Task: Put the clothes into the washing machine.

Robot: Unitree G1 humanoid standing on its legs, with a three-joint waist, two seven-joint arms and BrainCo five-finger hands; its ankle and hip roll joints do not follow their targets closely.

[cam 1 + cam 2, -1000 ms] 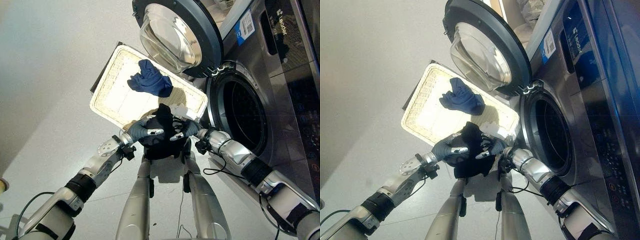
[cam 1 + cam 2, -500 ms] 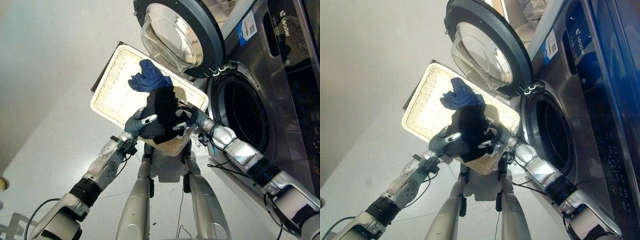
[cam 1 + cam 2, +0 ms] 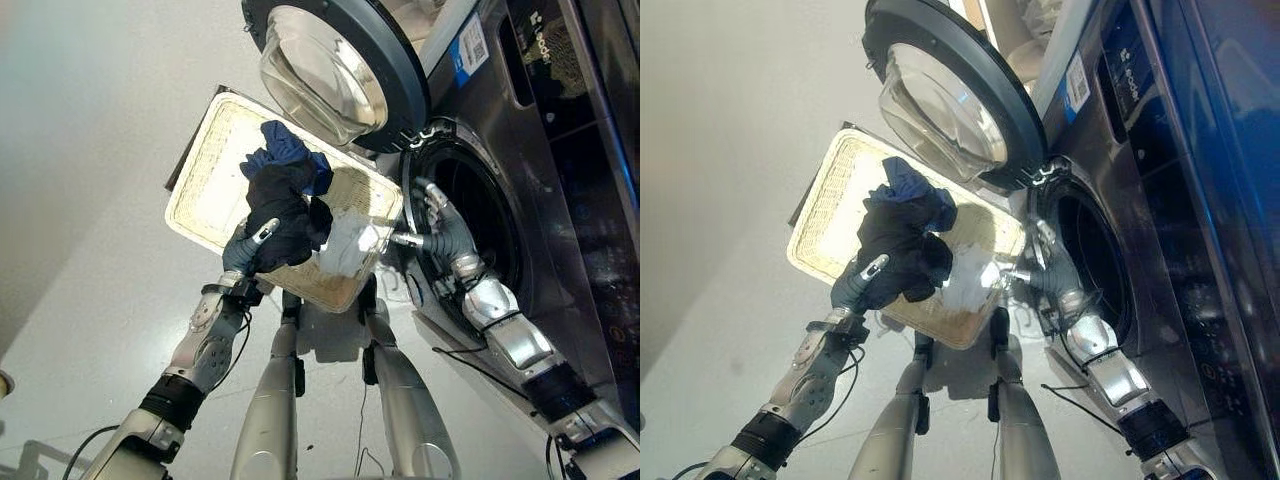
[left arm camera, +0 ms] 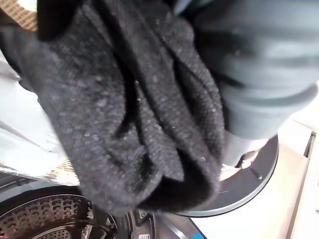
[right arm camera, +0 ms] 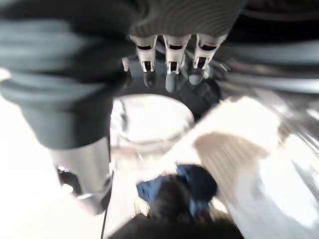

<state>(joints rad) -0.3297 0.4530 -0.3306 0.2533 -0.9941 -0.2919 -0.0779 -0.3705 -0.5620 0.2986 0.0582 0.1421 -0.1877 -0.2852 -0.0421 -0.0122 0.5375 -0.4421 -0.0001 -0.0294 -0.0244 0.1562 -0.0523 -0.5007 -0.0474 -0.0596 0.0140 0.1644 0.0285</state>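
A black knit garment (image 3: 283,215) hangs over the wicker basket (image 3: 200,195), and my left hand (image 3: 243,252) is shut on its lower part. The left wrist view has the same black garment (image 4: 124,109) bunched against my palm. My right hand (image 3: 440,228) is apart from the cloth, at the left rim of the washing machine's drum opening (image 3: 485,225), its fingers (image 5: 169,55) straight and holding nothing. A dark blue garment (image 3: 285,148) lies in the basket just behind the black one. A pale grey cloth (image 3: 350,245) lies in the basket's near corner.
The washer's round door (image 3: 330,70) stands swung open above the basket, close to the blue garment. The steel front of the machine (image 3: 540,150) fills the right side. The basket rests on a pale floor (image 3: 90,150).
My right hand has let go of the black garment and moved right to the drum opening. My left hand has carried the garment sideways over the basket on its own.
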